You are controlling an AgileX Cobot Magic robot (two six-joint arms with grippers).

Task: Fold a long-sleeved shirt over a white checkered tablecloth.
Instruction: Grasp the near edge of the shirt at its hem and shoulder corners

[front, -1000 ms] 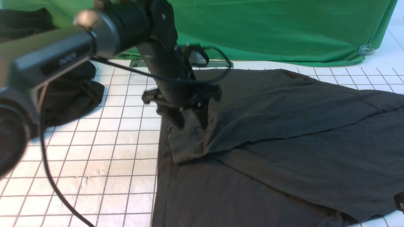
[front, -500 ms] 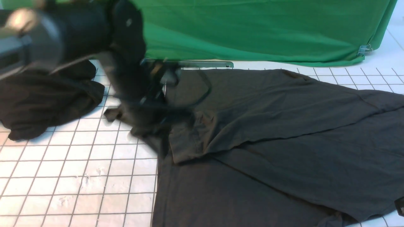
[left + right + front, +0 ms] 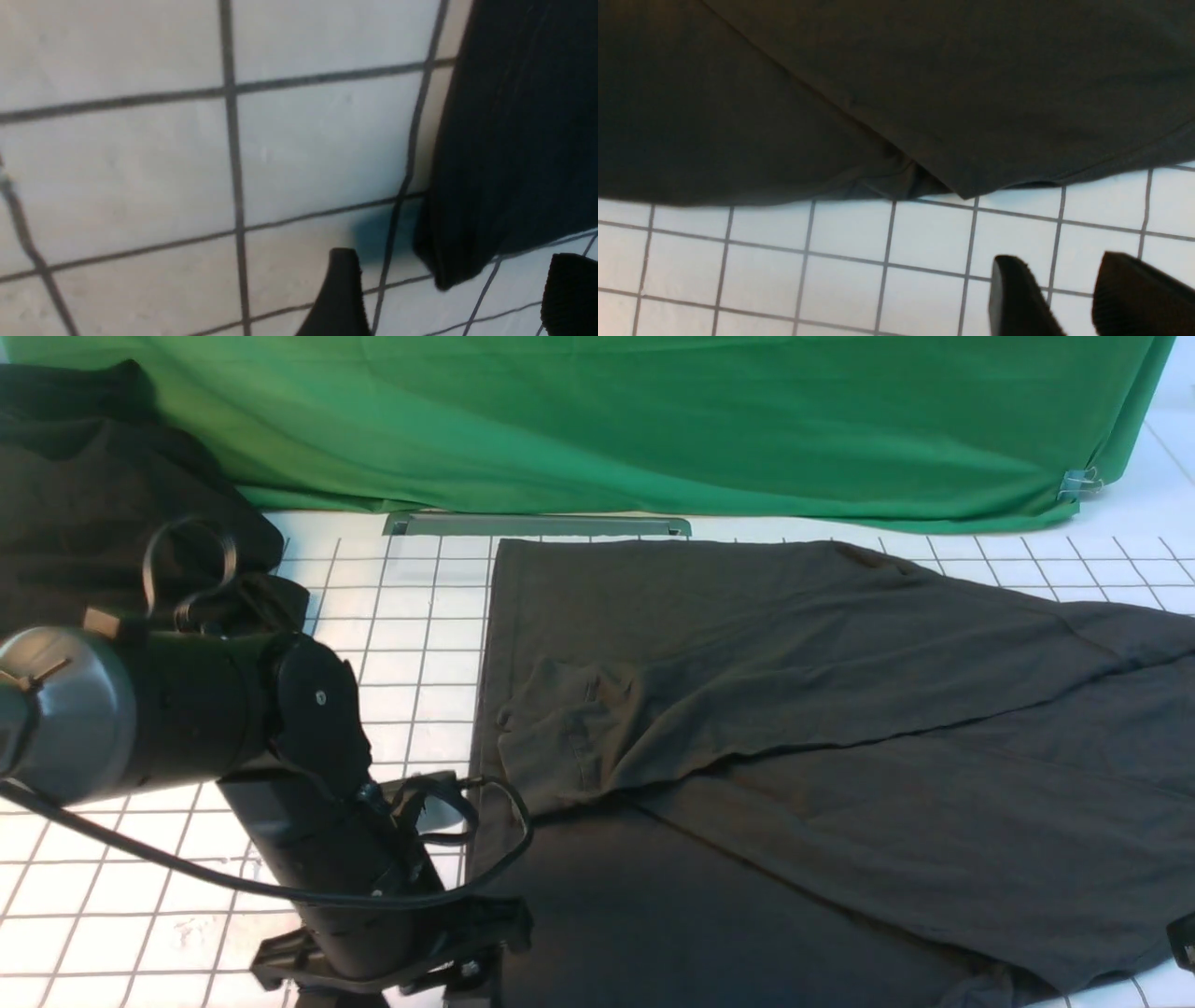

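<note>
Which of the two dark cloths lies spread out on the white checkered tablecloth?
The large charcoal knit shirt at centre-right; the deeper-black cloth bundle at far left is crumpled.

White checkered tablecloth (image 3: 373,644), charcoal long-sleeved shirt (image 3: 794,728) spread on it; black cloth bundle (image 3: 93,523) at far left

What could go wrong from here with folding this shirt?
The open left gripper hangs low at the near corner of the long-sleeved shirt; closing could pinch the tablecloth too. The sleeve cuff lies rumpled on the body, so folding over it may trap creases. The left arm's cable loops over the shirt's edge and might drag it.
</note>
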